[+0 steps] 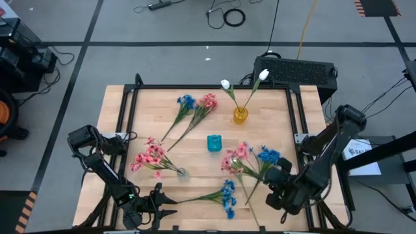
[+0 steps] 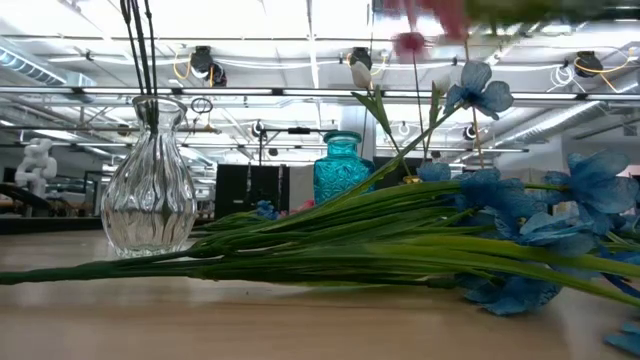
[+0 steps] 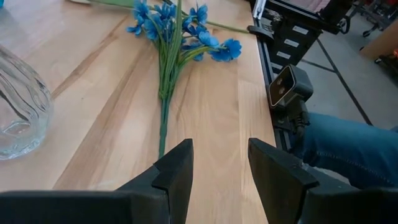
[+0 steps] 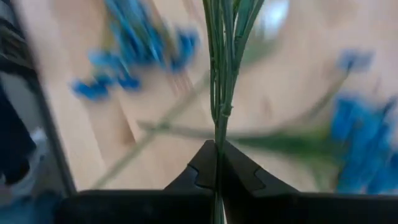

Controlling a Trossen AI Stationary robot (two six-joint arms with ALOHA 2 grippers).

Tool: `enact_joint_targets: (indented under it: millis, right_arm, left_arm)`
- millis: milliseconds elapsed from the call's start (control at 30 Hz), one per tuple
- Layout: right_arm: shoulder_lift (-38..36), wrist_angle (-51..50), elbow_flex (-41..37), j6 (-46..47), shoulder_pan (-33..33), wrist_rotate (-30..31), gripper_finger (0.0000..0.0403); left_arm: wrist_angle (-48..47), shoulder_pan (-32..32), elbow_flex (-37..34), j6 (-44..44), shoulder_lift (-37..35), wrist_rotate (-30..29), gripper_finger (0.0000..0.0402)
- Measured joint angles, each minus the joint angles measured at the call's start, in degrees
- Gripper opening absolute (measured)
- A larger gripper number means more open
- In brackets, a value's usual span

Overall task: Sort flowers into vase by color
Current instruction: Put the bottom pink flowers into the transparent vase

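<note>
The right hand (image 4: 217, 163) is pinched tight on the thin green stem of a flower spray (image 1: 242, 158) near the right front of the worktop (image 1: 195, 166), and the stem runs straight out ahead of its fingers. The vases sit farther in toward the middle, so I think the stem must be lifted and stood up, clear of the blue sprays close by. The left hand (image 3: 219, 167) waits open at the front left, with another blue spray (image 3: 177, 30) lying lengthwise just ahead of it.

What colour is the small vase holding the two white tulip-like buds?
Amber-yellow glass vase, at the table's far side; clearest in the high view.
</note>
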Motion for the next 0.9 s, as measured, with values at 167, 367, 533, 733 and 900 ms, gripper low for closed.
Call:
enact_joint_targets:
  millis: [167,367,533,733,900]
  right_arm:
    - [-7.53,2.54,0.56,-10.95,-0.77,11.11,0.0]
    - [-14.76,18.21,0.56,-35.02,-3.15,24.6,0.0]
    - [-16.78,38.94,0.56,-60.09,-8.27,27.0,0.0]
    - [-15.31,54.74,-0.65,-74.37,-19.13,7.95,0.0]
    - [-12.28,68.07,-5.24,-75.62,-28.19,-4.26,0.0]
  left_arm:
    - [0.18,-0.01,0.0,-0.03,0.0,-0.15,0.0159]
    - [2.47,-0.01,0.05,0.01,0.0,-0.24,0.0159]
    - [4.61,-0.01,0.07,-0.01,0.0,-0.44,0.0159]
    - [5.32,0.02,0.09,0.04,0.0,-0.48,0.0159]
    - [5.23,0.0,0.09,1.61,0.0,-1.36,0.0159]
